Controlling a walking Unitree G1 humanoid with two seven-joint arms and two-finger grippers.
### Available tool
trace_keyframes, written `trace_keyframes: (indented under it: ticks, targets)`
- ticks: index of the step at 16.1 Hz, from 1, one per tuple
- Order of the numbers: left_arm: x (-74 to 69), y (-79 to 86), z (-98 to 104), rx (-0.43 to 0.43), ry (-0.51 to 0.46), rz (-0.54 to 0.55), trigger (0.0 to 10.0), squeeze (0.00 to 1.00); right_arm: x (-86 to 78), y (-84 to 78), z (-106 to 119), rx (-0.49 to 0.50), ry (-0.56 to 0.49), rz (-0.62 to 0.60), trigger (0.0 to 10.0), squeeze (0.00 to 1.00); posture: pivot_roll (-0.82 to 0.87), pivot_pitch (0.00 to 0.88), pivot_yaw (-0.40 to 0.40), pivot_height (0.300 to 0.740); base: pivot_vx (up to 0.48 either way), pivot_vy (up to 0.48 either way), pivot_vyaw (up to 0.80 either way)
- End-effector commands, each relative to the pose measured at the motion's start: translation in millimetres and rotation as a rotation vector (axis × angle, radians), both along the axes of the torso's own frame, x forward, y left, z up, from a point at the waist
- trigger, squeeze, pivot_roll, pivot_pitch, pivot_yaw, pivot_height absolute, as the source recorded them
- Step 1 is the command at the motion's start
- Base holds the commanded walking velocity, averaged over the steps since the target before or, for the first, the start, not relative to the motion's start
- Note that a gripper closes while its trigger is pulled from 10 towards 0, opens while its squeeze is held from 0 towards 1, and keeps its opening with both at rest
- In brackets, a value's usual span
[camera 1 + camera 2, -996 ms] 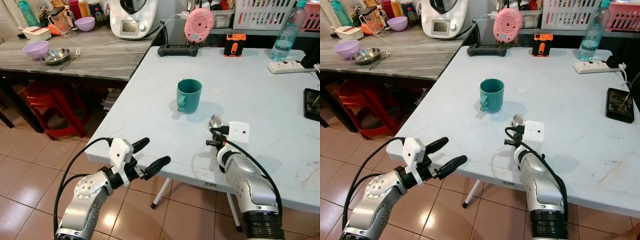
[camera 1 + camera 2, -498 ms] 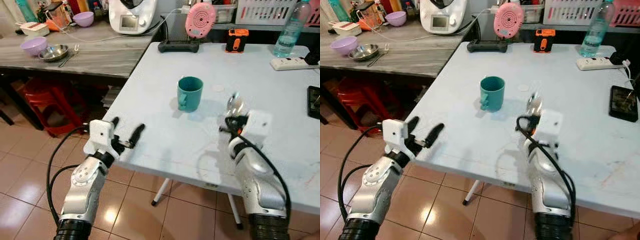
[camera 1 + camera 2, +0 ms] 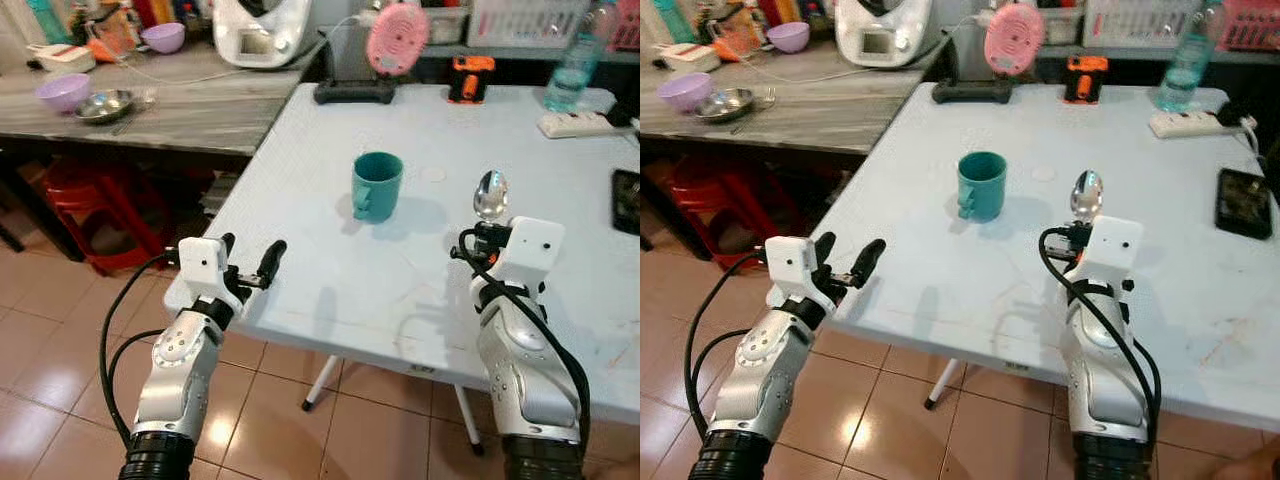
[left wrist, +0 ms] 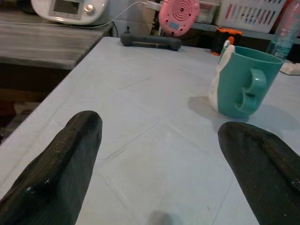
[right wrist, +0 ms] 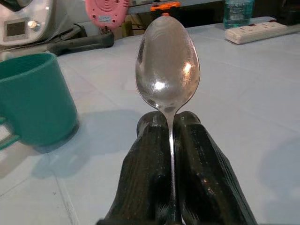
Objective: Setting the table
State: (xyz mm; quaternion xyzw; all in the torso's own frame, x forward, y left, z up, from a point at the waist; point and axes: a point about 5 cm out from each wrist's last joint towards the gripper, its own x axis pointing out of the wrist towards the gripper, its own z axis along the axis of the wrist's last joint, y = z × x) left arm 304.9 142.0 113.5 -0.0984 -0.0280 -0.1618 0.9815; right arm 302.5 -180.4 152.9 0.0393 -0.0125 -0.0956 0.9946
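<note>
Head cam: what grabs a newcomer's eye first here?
The right gripper holds a shiny spoon bowl-up over the white table. Just to its left a teal mug stands alone mid-table. The left gripper hovers open at the table's near left edge.

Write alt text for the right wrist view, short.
The right claw, shut on a metal spoon, holds it bowl forward above a pale table. A teal mug stands on the table to one side, with a pink round device and a white power strip at the far edge.
</note>
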Motion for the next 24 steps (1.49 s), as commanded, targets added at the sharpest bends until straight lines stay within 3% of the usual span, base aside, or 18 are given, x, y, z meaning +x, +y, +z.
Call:
trace_keyframes:
  ticks: [1,11,14,19,24]
  targets:
    - [1.7,2.9,1.1,0.011,-0.004,0.008,10.0,0.00,-1.0,2.1,3.7,-0.001,-0.023,0.006,10.0,0.00,-0.15,0.070,0.103,0.740,0.000,0.326,-0.80]
    - [4.9,2.4,2.7,0.008,-0.014,0.001,10.0,0.00,-0.6,1.3,1.8,0.026,-0.032,-0.010,10.0,0.00,-0.14,0.066,0.110,0.740,0.000,0.390,-0.55]
    - [6.6,5.5,5.3,0.012,-0.028,0.035,10.0,0.00,-1.9,-0.2,3.0,0.020,-0.044,-0.013,10.0,0.00,-0.14,0.064,0.110,0.740,0.000,0.401,0.00]
    - [6.7,25.2,2.4,0.045,-0.027,0.144,10.0,0.00,-9.0,-12.0,3.6,-0.037,-0.067,-0.028,10.0,0.00,-0.14,0.057,0.104,0.740,0.000,0.411,0.00]
    - [9.4,25.7,3.6,0.053,-0.035,0.165,10.0,0.00,-8.0,-12.8,6.1,-0.041,-0.079,-0.026,10.0,0.00,-0.14,0.051,0.101,0.740,0.000,0.419,0.00]
